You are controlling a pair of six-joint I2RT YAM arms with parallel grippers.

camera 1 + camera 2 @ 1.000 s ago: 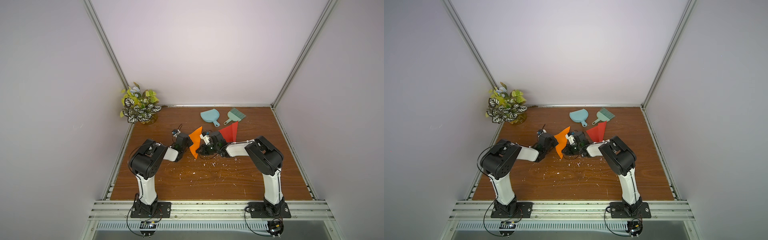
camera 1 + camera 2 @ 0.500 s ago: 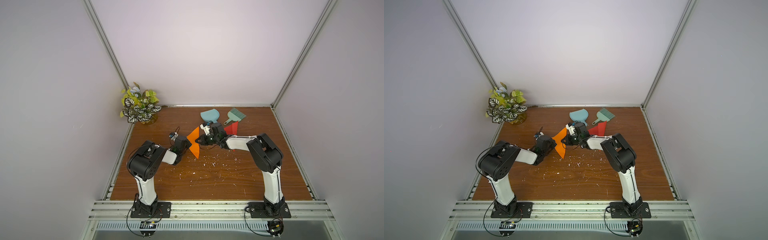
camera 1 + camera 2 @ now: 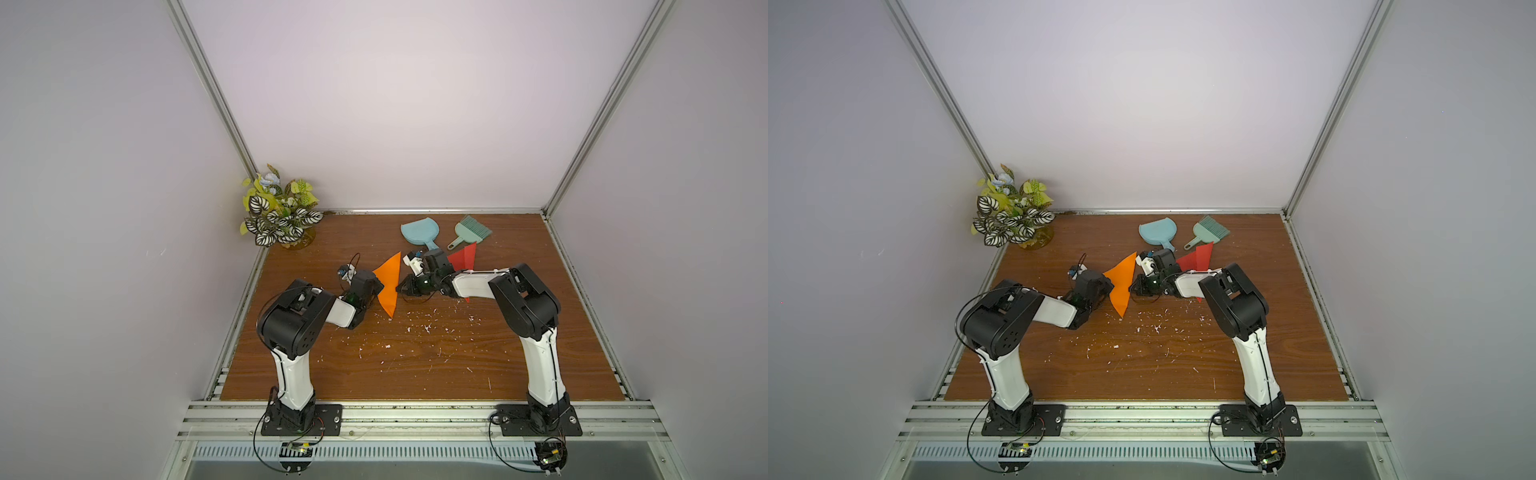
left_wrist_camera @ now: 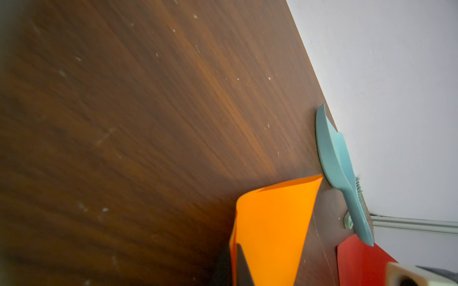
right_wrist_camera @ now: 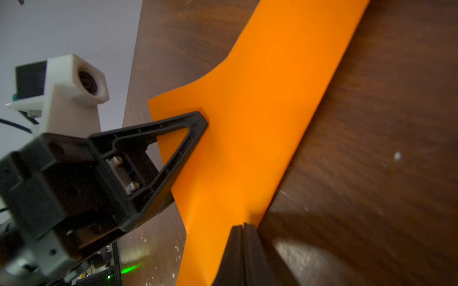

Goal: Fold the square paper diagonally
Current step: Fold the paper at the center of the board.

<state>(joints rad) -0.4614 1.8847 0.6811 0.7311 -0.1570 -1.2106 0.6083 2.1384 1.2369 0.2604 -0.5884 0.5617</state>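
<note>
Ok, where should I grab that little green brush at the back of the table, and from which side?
Grip the brush by its narrow handle, coming straight down from above and closing across its width. It lies flat on the table, handle pointing toward the robot; the bristle head is much wider.

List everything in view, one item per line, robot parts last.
orange paper: one, orange, folded triangle, mid-table between the tools
dustpan: one, light blue, far edge
brush: one, teal, beside the dustpan
red paper: one, red, near the brush
potted plant: one, green and white, far left corner
scraps: many, white, scattered mid-table
table: one, brown wood
left tool: one, black, shut on orange paper
right tool: one, black, shut, at the orange paper's edge
</note>
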